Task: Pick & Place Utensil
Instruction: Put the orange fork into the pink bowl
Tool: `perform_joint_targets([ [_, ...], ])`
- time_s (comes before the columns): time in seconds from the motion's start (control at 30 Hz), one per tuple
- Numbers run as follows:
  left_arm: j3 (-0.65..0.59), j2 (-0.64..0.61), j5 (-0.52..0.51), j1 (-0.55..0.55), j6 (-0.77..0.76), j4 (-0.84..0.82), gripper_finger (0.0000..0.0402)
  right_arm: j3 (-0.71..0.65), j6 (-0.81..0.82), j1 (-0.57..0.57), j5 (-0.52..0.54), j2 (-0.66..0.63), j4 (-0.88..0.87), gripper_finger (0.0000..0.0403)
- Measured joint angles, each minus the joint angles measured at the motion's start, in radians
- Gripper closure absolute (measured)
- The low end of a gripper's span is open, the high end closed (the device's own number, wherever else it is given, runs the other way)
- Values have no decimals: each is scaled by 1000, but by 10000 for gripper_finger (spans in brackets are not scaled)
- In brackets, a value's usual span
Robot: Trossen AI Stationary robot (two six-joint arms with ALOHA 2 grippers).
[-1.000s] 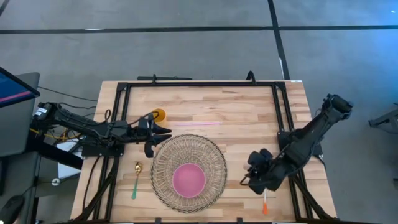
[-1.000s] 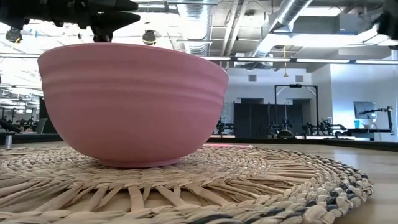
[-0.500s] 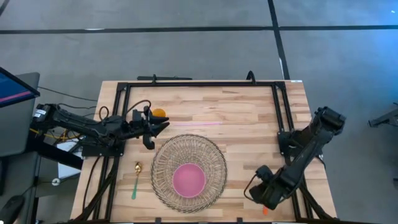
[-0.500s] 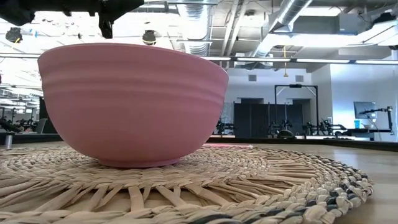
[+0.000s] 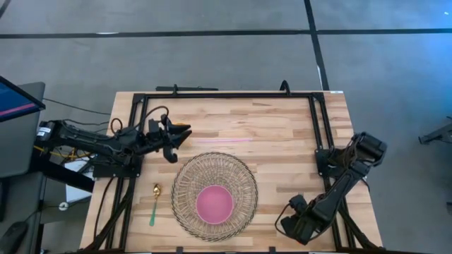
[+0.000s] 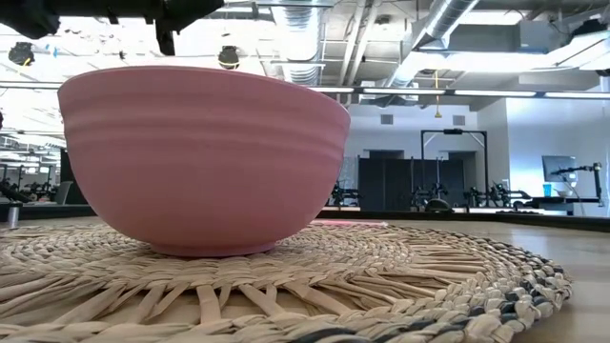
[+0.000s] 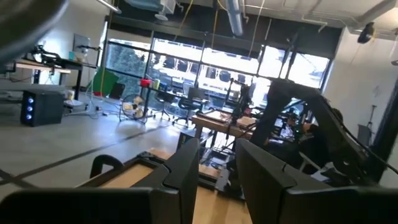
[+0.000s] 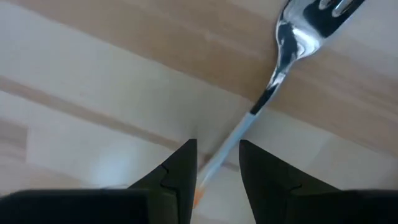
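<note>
A fork point(image 8: 289, 43) with a silver head and an orange-ended handle lies flat on the wood near the table's near right edge. My right gripper point(image 5: 296, 224) is low over it and open. In the right wrist view its fingers point(image 8: 217, 149) stand on either side of the handle without plainly touching it. A pink bowl point(image 5: 214, 203) sits on a round woven mat point(image 5: 185, 185). A spoon point(image 5: 154, 204) with a gold bowl and green handle lies left of the mat. My left gripper point(image 5: 180, 132) hovers, slightly open, above the table's left side.
The black frame rails point(image 5: 226, 95) run along the table's edges and sides. A thin pink strip point(image 5: 226, 140) lies on the wood beyond the mat. In the low view the bowl point(image 6: 205, 157) and mat point(image 6: 286, 286) fill the front, with the left gripper point(image 6: 162, 14) high above them.
My right gripper has moved toward the table's near edge and come down over the fork, the arm folding back. My left gripper has drawn away from the mat toward the far edge and now covers an orange object that showed beside it before.
</note>
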Motion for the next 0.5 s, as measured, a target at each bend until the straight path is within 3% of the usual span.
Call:
perform_joint_targets([
  [0.27, 0, 1, 3, 0, 0, 3, 294, 5, -7, 0, -1, 22, -11, 296],
  [0.5, 0, 1, 3, 0, -1, 2, 294, 3, -37, -6, 17, 17, -14, 363],
])
